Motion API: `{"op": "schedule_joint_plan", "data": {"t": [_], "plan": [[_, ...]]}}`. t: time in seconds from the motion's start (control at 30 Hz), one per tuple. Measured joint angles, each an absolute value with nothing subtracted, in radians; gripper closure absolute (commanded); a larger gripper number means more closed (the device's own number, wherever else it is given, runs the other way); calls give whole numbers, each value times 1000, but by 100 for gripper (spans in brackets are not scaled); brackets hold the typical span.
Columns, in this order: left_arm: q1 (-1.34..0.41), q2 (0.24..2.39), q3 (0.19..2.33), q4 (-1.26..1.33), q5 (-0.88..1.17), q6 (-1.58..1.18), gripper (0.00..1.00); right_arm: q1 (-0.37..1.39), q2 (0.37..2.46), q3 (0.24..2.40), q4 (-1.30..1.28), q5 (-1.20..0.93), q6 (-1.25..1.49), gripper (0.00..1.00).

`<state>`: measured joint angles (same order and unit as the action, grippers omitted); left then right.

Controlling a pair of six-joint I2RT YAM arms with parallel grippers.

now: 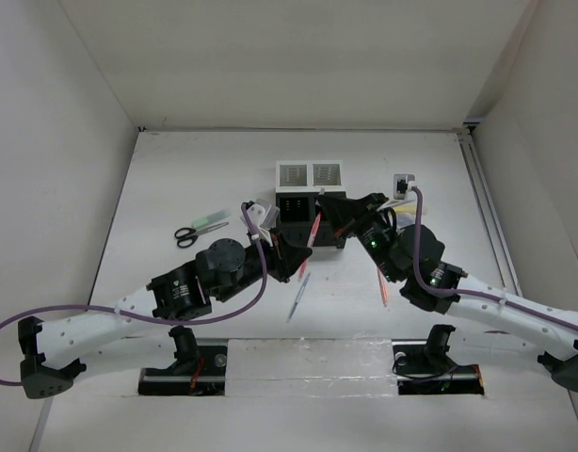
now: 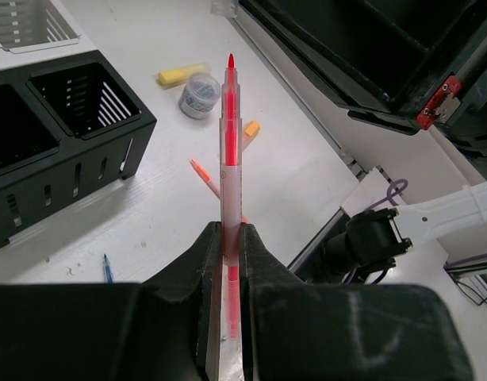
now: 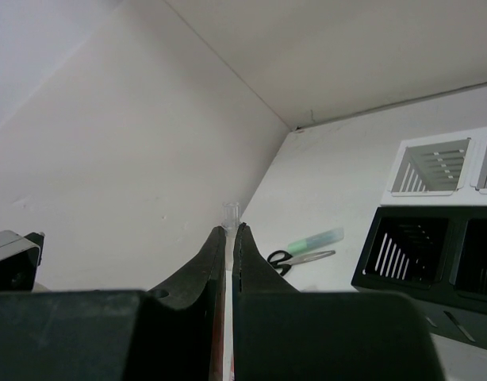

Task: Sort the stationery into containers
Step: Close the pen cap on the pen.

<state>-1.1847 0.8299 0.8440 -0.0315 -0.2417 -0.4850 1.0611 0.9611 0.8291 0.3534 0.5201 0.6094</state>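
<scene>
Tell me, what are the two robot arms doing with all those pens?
They are sorting desk things into little bins. The left gripper is shut on a red pen, holding it above the table near the black bins. The right gripper is shut on something thin with a clear end, probably the red pen's cap. The white bins sit behind the black ones. Scissors, a green marker and a grey pen lie on the table, not yet sorted.

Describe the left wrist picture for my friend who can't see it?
The left hand is pinching a red pen, its tip pointing away over the white table. To the left stand black slotted bins, and a yellow marker and a small round grey piece lie beyond.
</scene>
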Motion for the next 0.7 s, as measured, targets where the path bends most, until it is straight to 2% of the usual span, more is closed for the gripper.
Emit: {"op": "schedule_joint_plan", "data": {"t": [0.7], "plan": [[-1185,817,844,-32,-268,-475,100,1061,968,827,355,527,609,100]]}}
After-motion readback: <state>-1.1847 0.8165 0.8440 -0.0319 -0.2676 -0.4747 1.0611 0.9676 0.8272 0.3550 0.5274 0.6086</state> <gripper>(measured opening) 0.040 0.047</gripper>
